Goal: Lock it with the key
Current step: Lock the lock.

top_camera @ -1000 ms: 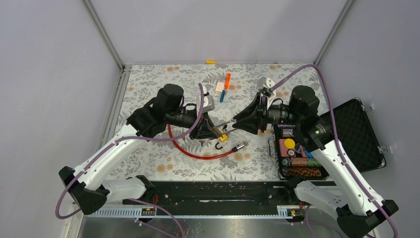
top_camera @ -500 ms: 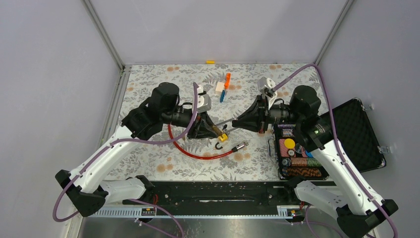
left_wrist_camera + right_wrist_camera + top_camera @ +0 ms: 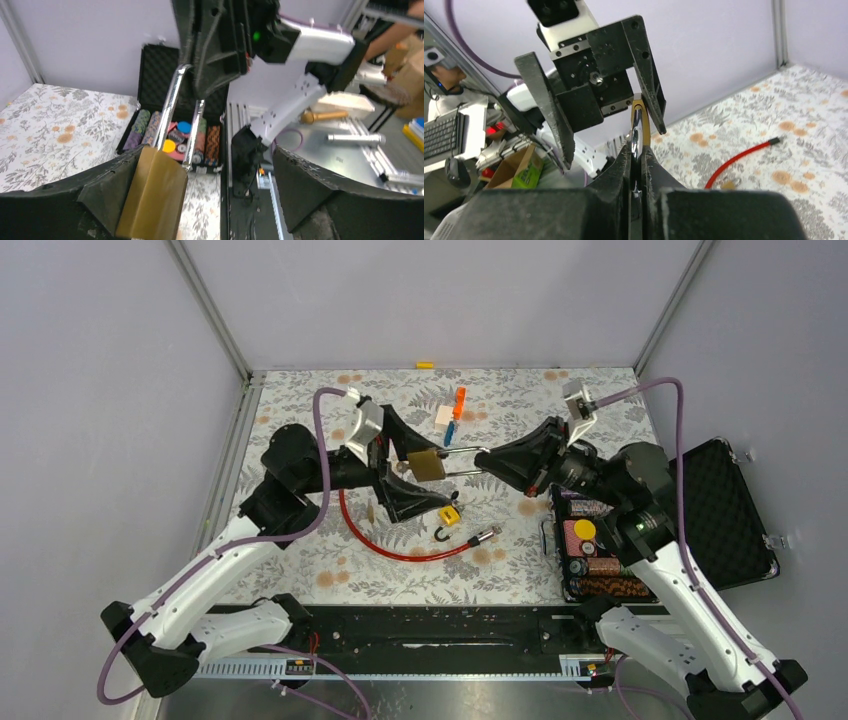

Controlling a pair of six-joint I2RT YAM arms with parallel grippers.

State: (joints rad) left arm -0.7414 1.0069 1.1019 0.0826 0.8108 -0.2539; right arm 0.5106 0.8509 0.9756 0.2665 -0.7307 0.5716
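My left gripper (image 3: 210, 160) has its jaws wide, nothing clamped. The padlock (image 3: 152, 195) sits between them, its brass body against one finger, at 7 o'clock in my left wrist view. My right gripper (image 3: 636, 160) is pinched tight on the shackle (image 3: 170, 110) and holds the lock clear of the table (image 3: 520, 570).

Step in hand, as I judge it: a re-grip of the lock body so a key can go in. To do it well, I square the left pads on the two broad flat faces, not the edges, and leave the keyhole end free. The right pinch stays on until the left is firm. The shackle is a smooth round rod, so the body can swing on it.

Body: matte brass, boxy, flat-sided. Shackle: polished steel, U-bent.

On the flowered cloth, at 5 o'clock of the lock, lies a small yellow piece (image 3: 450, 514). It could be the key, but I cannot tell.

A glossy red cable (image 3: 400, 552) curves at 6 o'clock. A black case (image 3: 720, 510) with stacked chips is at 4 o'clock. Orange and white blocks (image 3: 458, 400) are at 12.
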